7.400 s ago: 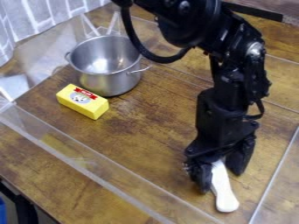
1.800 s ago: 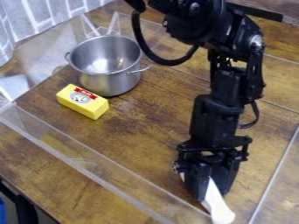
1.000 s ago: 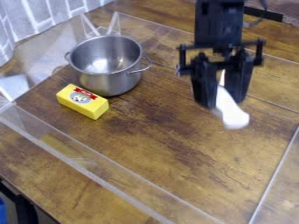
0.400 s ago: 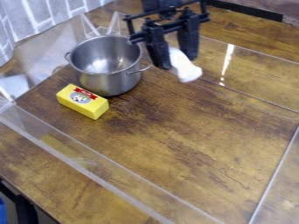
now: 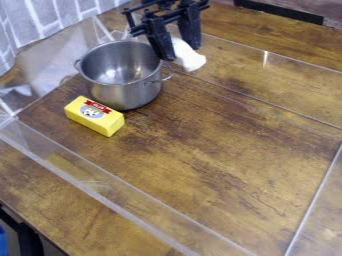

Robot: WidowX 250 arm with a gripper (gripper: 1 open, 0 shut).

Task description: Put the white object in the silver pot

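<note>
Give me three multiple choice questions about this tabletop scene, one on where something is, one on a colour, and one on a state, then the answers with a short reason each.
1. Where is the yellow block?
A. Inside the silver pot
B. On the wooden table in front of the silver pot
C. In the gripper

2. What colour is the label on the yellow block?
A. Red
B. Blue
C. Green

3. What state is the white object in?
A. Lying flat on the table
B. Resting in the pot
C. Held in the gripper, above the table beside the pot's rim

Answers:
1. B: the block lies on the table, just in front of the silver pot toward the camera.
2. A: a red patch shows on the block's top face.
3. C: the gripper is shut on the white object, whose lower end hangs free right of the pot.
</note>
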